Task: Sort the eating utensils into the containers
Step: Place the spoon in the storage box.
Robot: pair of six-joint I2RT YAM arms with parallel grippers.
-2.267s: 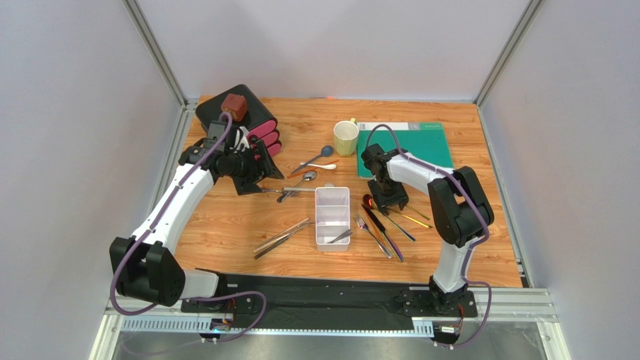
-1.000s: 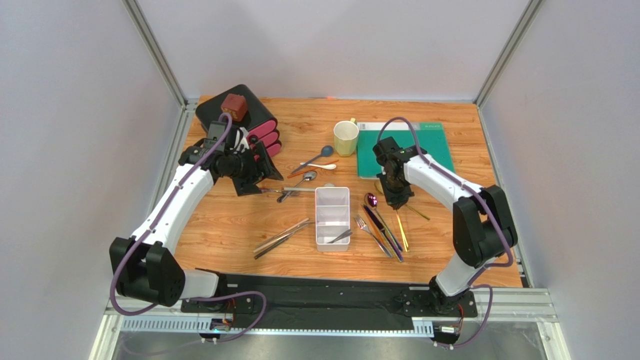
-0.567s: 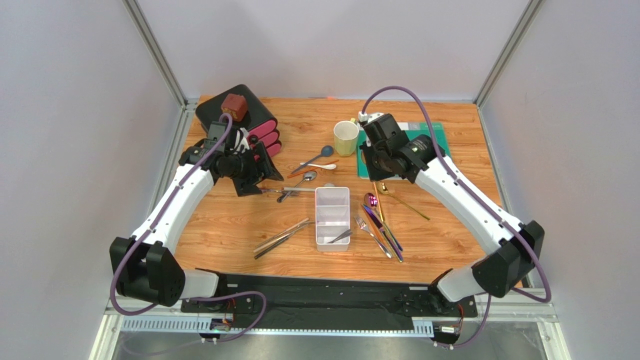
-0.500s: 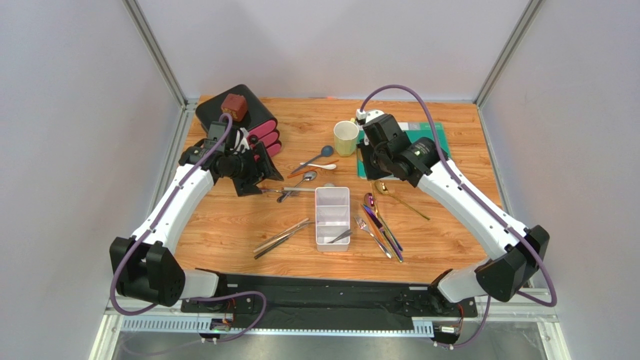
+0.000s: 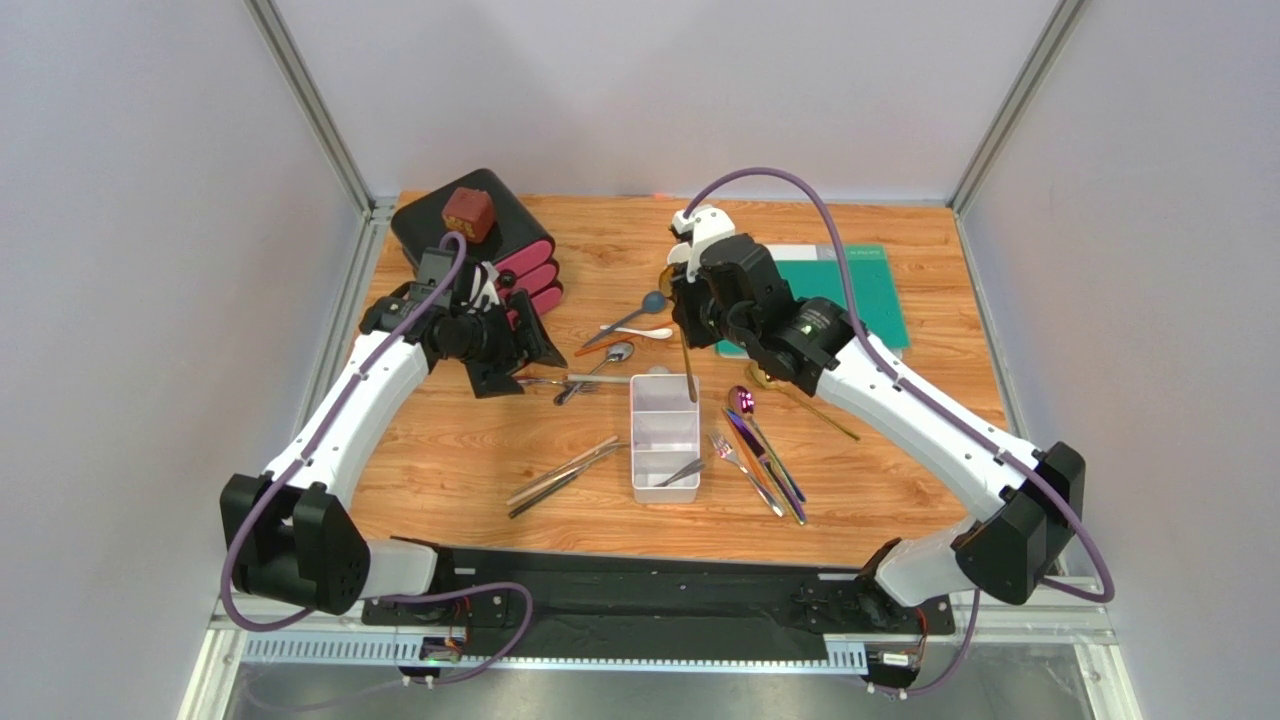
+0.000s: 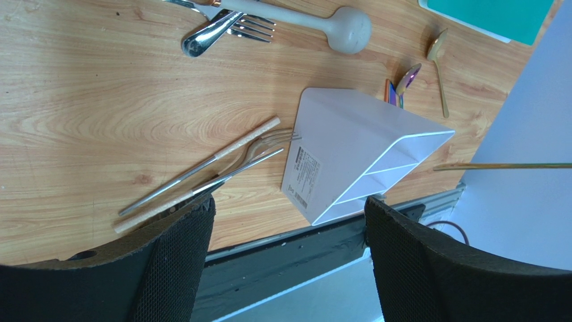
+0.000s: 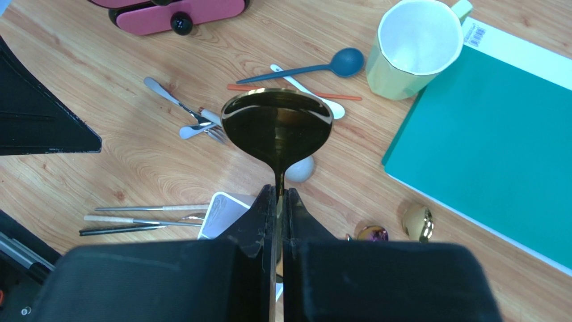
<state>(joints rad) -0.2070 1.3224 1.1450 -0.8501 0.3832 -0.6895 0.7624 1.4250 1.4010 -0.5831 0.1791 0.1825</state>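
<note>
- Above the far end of the white tray [image 5: 634, 443], the right gripper [image 7: 277, 198] is clamped on the neck of a gold spoon [image 7: 276, 124] and carries it clear of the table.
- Spoon orientation: in the top view the long axis runs roughly far to near. The bowl points toward the far edge. The handle tail points toward the arm bases, over the tray's far compartment.
- The left gripper [image 6: 289, 261] is spread wide and empty, near the black box [image 5: 425, 225].
- Progress: judged early. One silver piece [image 5: 679, 473] lies in the tray's near compartment.
- Remaining: loose utensils lie left of the tray [image 5: 564, 473], right of it [image 5: 759, 450] and beyond it [image 5: 624, 333].
</note>
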